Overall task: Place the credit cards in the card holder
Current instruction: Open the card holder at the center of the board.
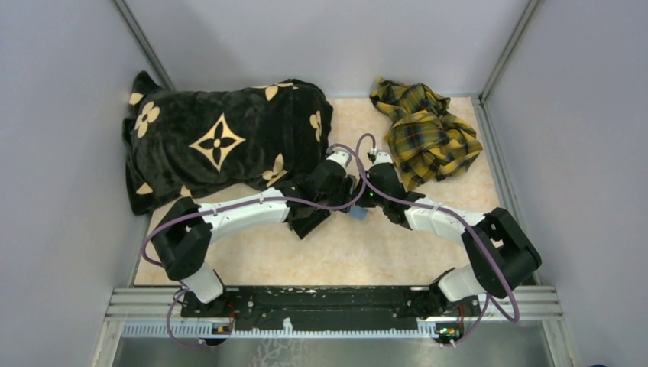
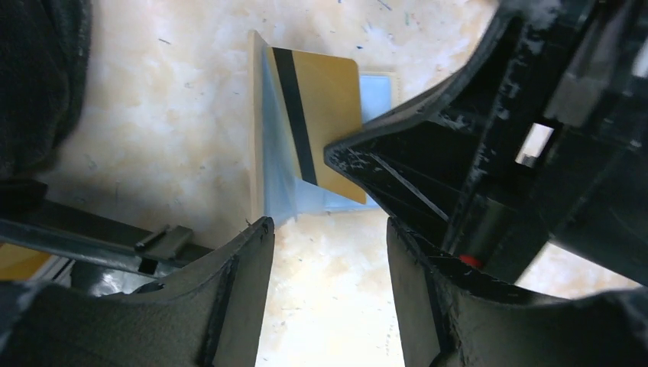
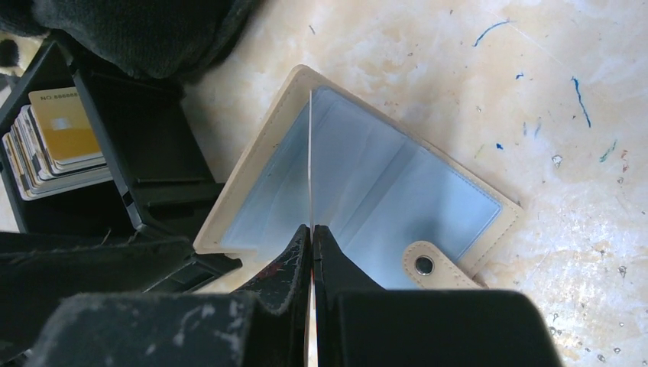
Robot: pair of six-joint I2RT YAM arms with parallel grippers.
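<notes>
The tan card holder [image 3: 256,157] lies open on the table, its pale blue sleeves facing up and its snap tab [image 3: 428,265] at the near edge. My right gripper [image 3: 312,228] is shut on a gold credit card [image 2: 328,99] with a black stripe. The card stands on edge, its lower edge above the holder's sleeves [image 2: 279,172]. My left gripper [image 2: 327,223] is open just short of the holder, with only bare table between its fingers. In the top view both grippers meet over the holder [image 1: 358,215] at mid-table.
A black tray [image 3: 145,176] holding a stack of several more cards [image 3: 65,138] stands right beside the holder on its left. A black patterned blanket [image 1: 221,141] covers the back left. A yellow plaid cloth [image 1: 424,130] lies at the back right.
</notes>
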